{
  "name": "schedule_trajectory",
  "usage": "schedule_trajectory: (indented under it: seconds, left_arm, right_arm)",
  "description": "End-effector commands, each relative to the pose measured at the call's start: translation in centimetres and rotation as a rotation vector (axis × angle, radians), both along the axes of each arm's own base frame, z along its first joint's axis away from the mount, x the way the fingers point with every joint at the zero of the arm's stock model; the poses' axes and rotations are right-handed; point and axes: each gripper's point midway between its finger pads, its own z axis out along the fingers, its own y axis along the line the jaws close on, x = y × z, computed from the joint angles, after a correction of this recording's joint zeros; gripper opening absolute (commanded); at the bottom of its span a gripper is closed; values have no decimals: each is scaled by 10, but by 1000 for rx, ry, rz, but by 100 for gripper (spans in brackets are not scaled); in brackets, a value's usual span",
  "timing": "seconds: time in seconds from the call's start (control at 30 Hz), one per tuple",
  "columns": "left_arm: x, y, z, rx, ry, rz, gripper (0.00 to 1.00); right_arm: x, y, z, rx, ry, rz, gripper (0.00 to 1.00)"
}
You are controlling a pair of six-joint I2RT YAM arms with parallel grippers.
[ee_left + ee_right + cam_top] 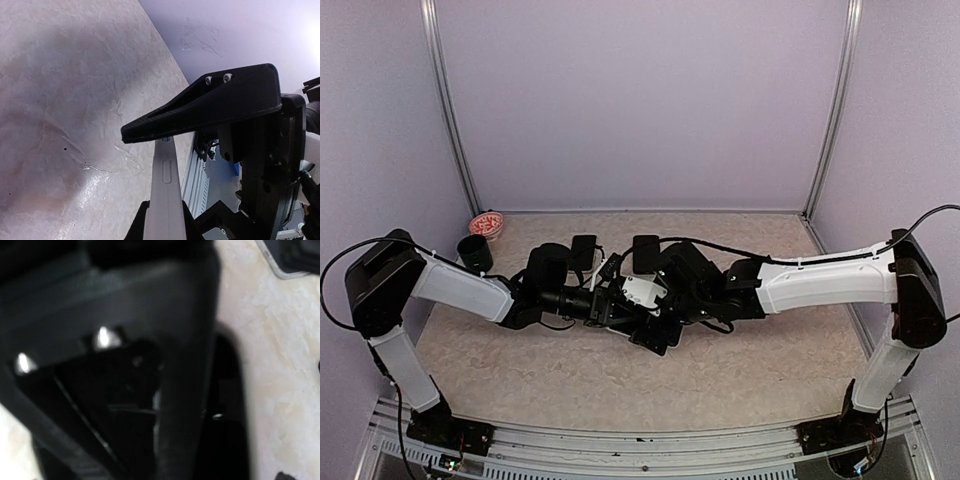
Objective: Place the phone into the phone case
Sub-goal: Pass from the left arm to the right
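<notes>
Top view: the two arms meet at the middle of the table (760, 370). The left gripper (612, 300) and right gripper (667, 298) are crowded together there, tips almost touching. Two dark flat slabs lie just at 12 o'clock of them. The clutter hides whether either pincer touches the case, and the phone cannot be picked out from here. A black cup (475, 252) stands well off at 10 o'clock from the grippers, with a red-and-white bowl (487, 225) just at 12 o'clock of it.

Left wrist: the left gripper (159, 170) is narrow, pinched on the phone (167, 210). The phone is seen edge-on as a thin silver strip with a long side button, running from 6 o'clock up to the black upper finger (215, 107). It is held clear above the table. The right arm's black hardware fills the frame at 3 to 5 o'clock.

Right wrist: the picture is blurred and mostly dark. One black finger (185, 340) of the right gripper (150, 390) crosses the frame, with two bright screws at 9 o'clock. The jaws stand wide, but I cannot tell whether they grip anything. A pale-edged dark corner (287, 260) shows at 1 o'clock.
</notes>
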Motion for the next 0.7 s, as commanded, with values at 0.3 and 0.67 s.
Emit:
schedule_trajectory:
  seconds: [0.3, 0.67]
  left_arm:
    - [-10, -9, 25, -85, -68, -83, 4]
    - [-8, -8, 23, -83, -63, -79, 9]
  right_arm:
    - [3, -4, -9, -42, 14, 28, 84]
    - [3, -2, -8, -53, 18, 39, 75]
